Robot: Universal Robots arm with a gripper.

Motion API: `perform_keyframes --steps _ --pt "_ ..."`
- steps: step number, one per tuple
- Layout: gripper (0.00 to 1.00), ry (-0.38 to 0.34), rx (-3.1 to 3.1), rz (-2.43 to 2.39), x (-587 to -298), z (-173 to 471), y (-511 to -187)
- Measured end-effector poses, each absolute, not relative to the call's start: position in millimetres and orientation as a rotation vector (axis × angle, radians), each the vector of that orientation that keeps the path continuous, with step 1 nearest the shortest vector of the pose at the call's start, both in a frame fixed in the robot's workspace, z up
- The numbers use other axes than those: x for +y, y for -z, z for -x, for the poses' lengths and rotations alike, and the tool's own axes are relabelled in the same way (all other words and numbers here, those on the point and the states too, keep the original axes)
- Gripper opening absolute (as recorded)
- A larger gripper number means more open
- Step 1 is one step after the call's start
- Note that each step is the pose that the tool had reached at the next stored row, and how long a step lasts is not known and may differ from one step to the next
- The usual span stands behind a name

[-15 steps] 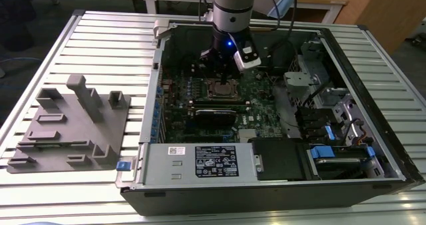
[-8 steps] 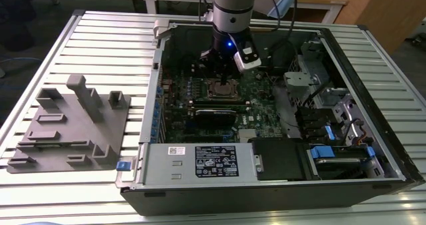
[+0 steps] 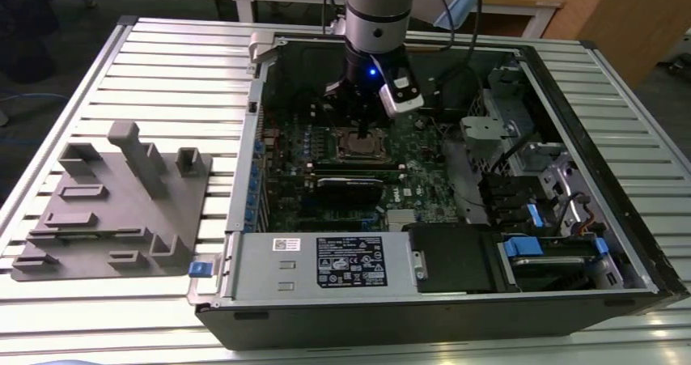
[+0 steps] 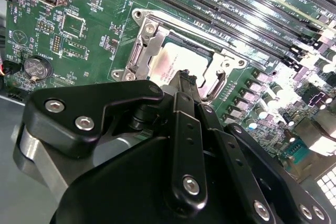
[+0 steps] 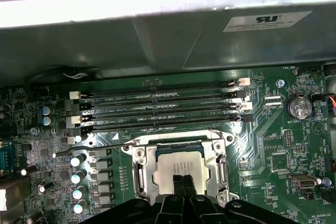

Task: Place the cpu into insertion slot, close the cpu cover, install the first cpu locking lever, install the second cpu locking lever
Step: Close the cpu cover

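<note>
The cpu (image 5: pixel 180 167) lies flat in the insertion slot (image 5: pixel 137 153) on the green motherboard, its pale metal top showing. The cpu cover (image 5: pixel 143 179) lies down around it as a silver frame. In the second wrist view, the cpu (image 4: pixel 178 61) and cover (image 4: pixel 152 40) sit just beyond my fingers. My gripper (image 5: pixel 182 183) is shut with nothing between its fingers, its tips over the chip's near edge; I cannot tell whether they touch it. In the exterior view my gripper (image 3: pixel 362 129) hangs straight down over the cpu (image 3: pixel 363 145) inside the open case. A thin metal rod (image 5: pixel 86 147) sticks out from one corner of the slot.
Several long black memory slots (image 5: pixel 157 111) run beside the socket. A coin battery (image 5: pixel 298 107) sits on the board. The case wall (image 5: pixel 157 40) rises behind them. A power supply box (image 3: pixel 324 260) and drive bays with blue tabs (image 3: pixel 529 248) fill the case's front. A grey fixture (image 3: pixel 119 203) lies at the exterior view's left.
</note>
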State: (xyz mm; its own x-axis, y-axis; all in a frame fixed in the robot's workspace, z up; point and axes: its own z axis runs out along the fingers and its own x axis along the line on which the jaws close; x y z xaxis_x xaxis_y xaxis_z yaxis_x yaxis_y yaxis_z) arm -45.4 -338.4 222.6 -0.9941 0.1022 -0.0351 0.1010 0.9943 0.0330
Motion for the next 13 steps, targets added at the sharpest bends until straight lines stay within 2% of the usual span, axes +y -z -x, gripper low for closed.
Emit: perform_keyframes --steps 13 --pt "0.11 -0.048 3.095 -0.158 -338 63 -219"
